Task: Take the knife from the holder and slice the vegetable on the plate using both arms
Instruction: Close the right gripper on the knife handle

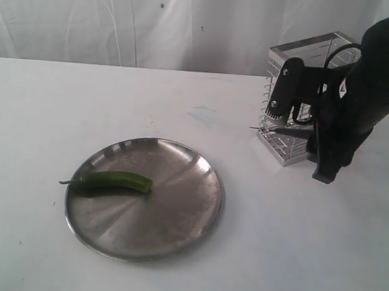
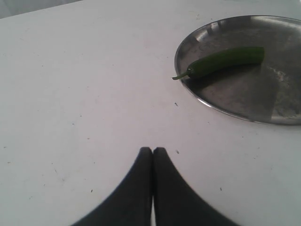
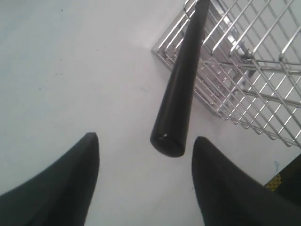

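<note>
The green chili (image 1: 114,181) lies on the steel plate (image 1: 169,211) near its left rim, with the stem reaching the edge. Off the plate on that stem side, the left pincer (image 2: 153,150) hangs over the desk (image 1: 83,110), fingers pressed together. Beyond the plate's right, the right pincer (image 3: 146,139) is spread wide at the wire holder (image 1: 302,56), the black handle of the knife (image 3: 181,84) between its fingers, ungripped.

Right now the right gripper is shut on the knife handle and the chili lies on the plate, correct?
No. The right gripper is open, not shut: the right wrist view shows gaps either side of the knife handle. The chili does lie on the plate.
</note>
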`<move>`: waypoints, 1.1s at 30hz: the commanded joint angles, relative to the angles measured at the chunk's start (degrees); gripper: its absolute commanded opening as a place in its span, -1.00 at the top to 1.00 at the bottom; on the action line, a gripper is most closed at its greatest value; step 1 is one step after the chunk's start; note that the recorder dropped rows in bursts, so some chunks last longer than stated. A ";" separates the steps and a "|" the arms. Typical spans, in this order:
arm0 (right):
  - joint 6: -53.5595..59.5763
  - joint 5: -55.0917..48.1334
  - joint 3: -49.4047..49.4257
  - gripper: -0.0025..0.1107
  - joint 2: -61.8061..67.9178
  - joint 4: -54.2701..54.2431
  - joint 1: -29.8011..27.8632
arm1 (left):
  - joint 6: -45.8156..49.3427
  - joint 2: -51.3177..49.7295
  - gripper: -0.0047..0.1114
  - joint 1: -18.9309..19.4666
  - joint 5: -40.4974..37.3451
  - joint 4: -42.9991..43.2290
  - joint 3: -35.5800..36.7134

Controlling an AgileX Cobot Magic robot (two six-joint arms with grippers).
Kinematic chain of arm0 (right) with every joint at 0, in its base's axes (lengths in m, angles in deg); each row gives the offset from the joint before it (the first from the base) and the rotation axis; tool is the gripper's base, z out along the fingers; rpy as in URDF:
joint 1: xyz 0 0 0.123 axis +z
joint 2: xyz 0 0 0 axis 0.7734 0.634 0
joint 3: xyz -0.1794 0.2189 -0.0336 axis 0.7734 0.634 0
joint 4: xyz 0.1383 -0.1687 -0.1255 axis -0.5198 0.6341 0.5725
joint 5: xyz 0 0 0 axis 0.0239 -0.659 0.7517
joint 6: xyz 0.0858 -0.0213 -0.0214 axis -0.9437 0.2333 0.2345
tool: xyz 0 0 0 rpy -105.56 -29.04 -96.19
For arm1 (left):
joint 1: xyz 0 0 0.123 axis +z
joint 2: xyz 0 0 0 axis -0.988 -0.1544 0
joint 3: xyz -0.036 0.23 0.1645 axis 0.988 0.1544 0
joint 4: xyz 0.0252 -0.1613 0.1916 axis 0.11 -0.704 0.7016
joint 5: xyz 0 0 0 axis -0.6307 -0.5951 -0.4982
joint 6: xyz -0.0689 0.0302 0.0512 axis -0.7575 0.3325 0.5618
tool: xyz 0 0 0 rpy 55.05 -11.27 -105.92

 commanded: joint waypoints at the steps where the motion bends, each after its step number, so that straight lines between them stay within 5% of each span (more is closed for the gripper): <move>1: -1.62 2.46 0.35 0.08 -0.33 1.30 0.01 | -0.10 0.24 0.92 0.06 0.17 -0.55 0.24; 28: -4.80 5.68 0.35 0.27 2.86 2.41 0.01 | -0.10 0.24 0.92 0.06 0.17 -0.55 0.24; 30: -5.05 5.68 0.35 0.43 3.20 2.52 0.01 | -0.10 0.24 0.92 0.06 0.17 -0.55 0.24; 32: -7.52 5.94 0.35 0.89 3.34 2.52 0.01 | -0.10 0.24 0.92 0.06 0.17 -0.55 0.24; 33: -8.80 6.28 0.35 0.96 3.34 2.52 0.01 | -0.10 0.24 0.92 0.06 0.17 -0.55 0.24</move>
